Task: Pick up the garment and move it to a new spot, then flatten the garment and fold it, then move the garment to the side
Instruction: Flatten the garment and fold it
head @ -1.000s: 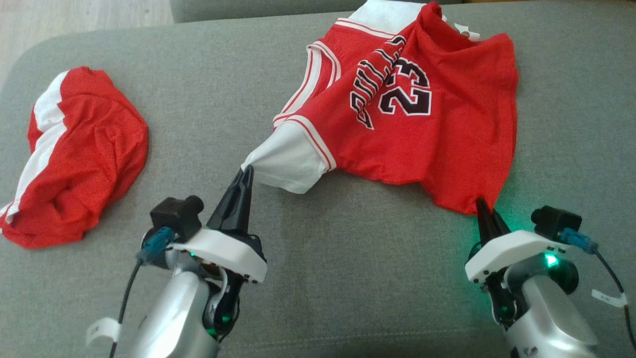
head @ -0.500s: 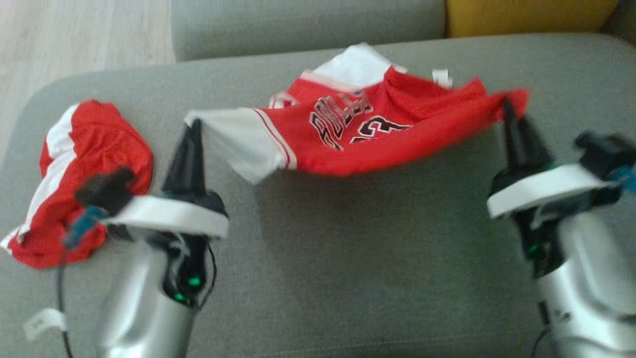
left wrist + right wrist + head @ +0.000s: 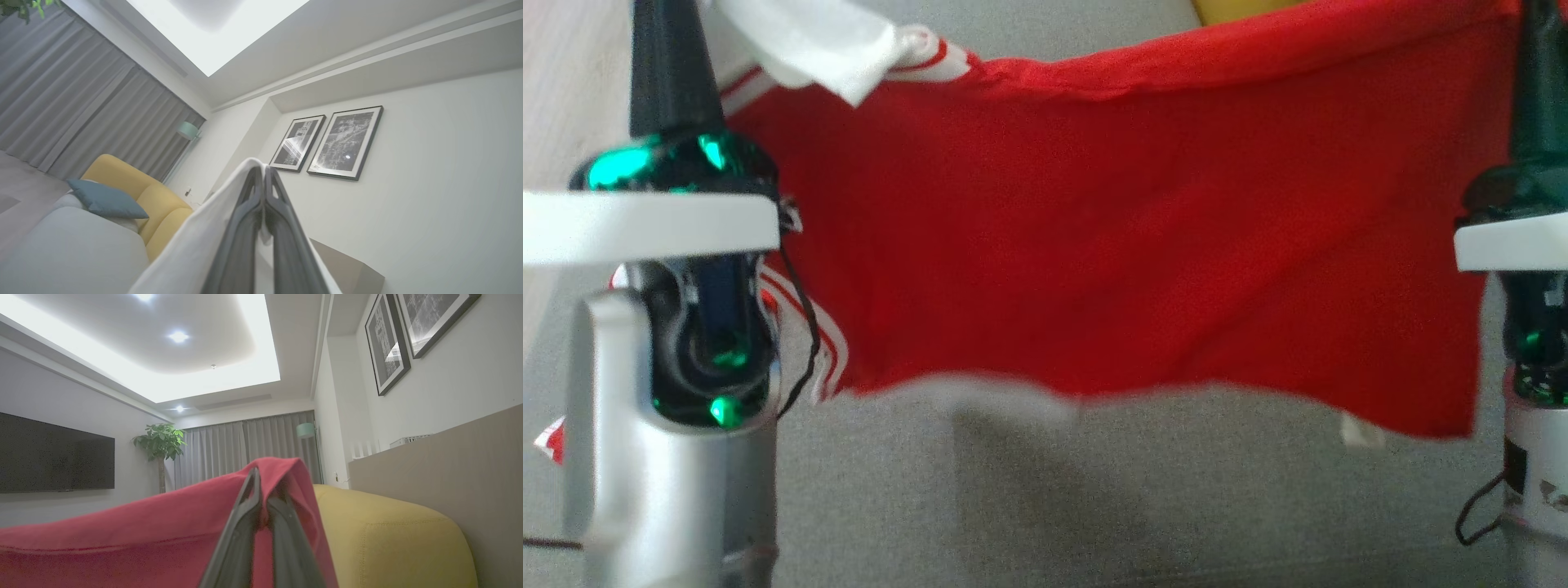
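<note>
Since 1 s ago: both arms are up off the seat and the garment [image 3: 1111,245] went with them. It lay crumpled with the number showing; now it hangs as a sheet, plain red side toward the head camera. The head view has shifted too, so part of that change is camera motion.

Grey sofa seat [image 3: 1094,506]: below both grippers, the garment's shadow on it between the arms. The lower hem looks clear of the seat; the hem is blurred.

Yellow sofa [image 3: 388,539]: just beyond the right gripper's tips in the right wrist view.

Garment: strung between the two grippers, top edge sagging slightly mid-span, body hanging below tip level.

Left gripper [image 3: 674,57]: fingers pressed together, clamped on the white sleeve [image 3: 809,41]. In the left wrist view the left gripper [image 3: 263,173] has white cloth draped over the tips and down the left finger.

Right gripper [image 3: 1539,73]: fingers together, pinching the red corner. In the right wrist view the right gripper [image 3: 261,477] has red fabric folded over the tips.

Framed prints [image 3: 331,143]: on the wall past the left gripper's tips.

White label [image 3: 1360,429]: at the lower hem, near the right gripper's side.
</note>
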Motion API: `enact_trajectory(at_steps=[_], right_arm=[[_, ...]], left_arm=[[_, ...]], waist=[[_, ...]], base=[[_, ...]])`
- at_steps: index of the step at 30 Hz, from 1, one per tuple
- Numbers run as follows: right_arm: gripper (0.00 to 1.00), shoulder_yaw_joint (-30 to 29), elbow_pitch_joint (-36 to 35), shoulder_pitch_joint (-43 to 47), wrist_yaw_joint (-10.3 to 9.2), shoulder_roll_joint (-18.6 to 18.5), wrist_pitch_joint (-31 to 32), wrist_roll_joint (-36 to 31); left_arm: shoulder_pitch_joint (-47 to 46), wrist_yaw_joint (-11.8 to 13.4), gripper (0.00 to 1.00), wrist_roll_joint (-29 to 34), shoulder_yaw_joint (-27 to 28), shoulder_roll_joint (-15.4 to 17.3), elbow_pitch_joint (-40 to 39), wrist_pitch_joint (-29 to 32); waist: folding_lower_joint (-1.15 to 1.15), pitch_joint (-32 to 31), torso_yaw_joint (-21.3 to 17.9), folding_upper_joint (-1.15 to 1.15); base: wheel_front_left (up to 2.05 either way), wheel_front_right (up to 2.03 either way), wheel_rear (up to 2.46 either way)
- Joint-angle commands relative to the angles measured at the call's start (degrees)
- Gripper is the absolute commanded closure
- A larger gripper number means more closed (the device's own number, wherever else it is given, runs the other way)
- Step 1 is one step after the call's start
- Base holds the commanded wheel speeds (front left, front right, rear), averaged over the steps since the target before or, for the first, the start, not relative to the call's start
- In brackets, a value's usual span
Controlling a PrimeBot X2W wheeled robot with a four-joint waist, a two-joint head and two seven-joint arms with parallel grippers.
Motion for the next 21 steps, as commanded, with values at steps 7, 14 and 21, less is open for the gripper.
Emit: enact_trajectory(at_steps=[7,14,21], right_arm=[[1.0,-3.2,0.2,-7.1,0.2,4.5,7.5,-1.8],[1.0,-3.5,23.1,-31.4,0.2,3.2,5.4,-6.8],[1.0,-2.2,42.5,-51.4,0.2,-0.4,-5.6,-11.9]], left_arm=[[-13.0,1.4,1.0,1.0,1.2,4.7,3.8,6.5],[-34.3,-2.9,1.0,2.7,0.5,8.5,28.2,7.7],[-51.2,-6.7,1.0,6.3,-0.2,9.8,42.7,0.5]], waist=[[0.0,4.4,0.1,0.0],[0.0,16.6,0.4,0.0],[0.0,22.3,2.4,0.0]], base=[[0.0,0.0,0.0],[0.0,0.0,0.0],[0.0,0.0,0.0]])
